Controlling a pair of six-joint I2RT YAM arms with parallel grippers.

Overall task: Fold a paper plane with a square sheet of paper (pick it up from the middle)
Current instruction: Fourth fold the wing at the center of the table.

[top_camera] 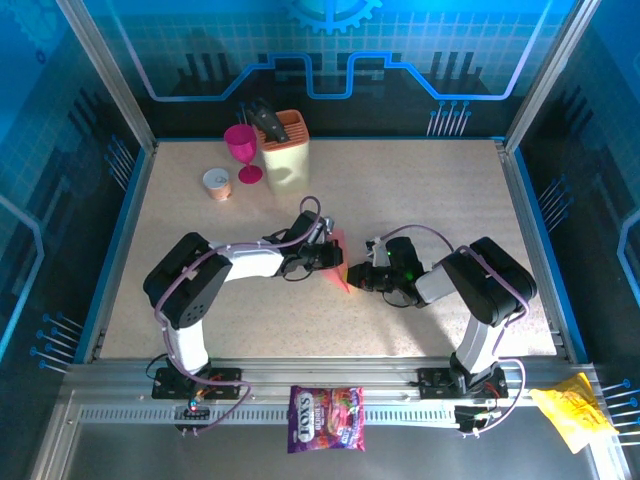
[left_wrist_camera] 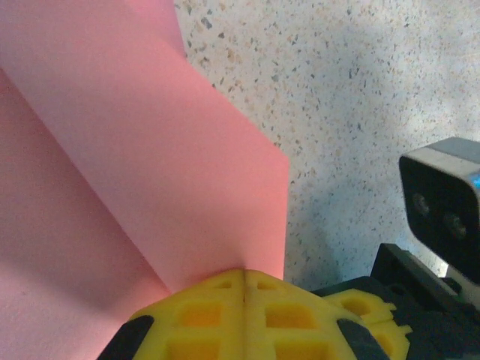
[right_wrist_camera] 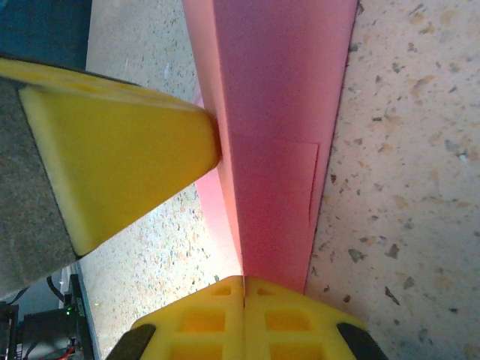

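At the centre of the top view, the left gripper (top_camera: 328, 256) and the right gripper (top_camera: 360, 276) are both clamping tight on the folded pink-red sheet of paper (top_camera: 341, 262), holding it creased over a beige speckled tabletop (top_camera: 420, 190). Blue-lit walls (top_camera: 400, 50) printed with circuit and gear motifs are enclosing the table inside an aluminium frame (top_camera: 103, 68), while a magenta goblet (top_camera: 243, 150), a small cup (top_camera: 218, 182) and a beige knife block (top_camera: 285, 155) are standing at upper left. A purple candy bag (top_camera: 326, 418) and a crumpled yellow wrapper (top_camera: 572, 412) are lying on the metal ledge (top_camera: 130, 440) along the bottom edge.

Speckled table (top_camera: 420, 200), knife block (top_camera: 287, 155), goblet (top_camera: 243, 150), cup (top_camera: 218, 183)
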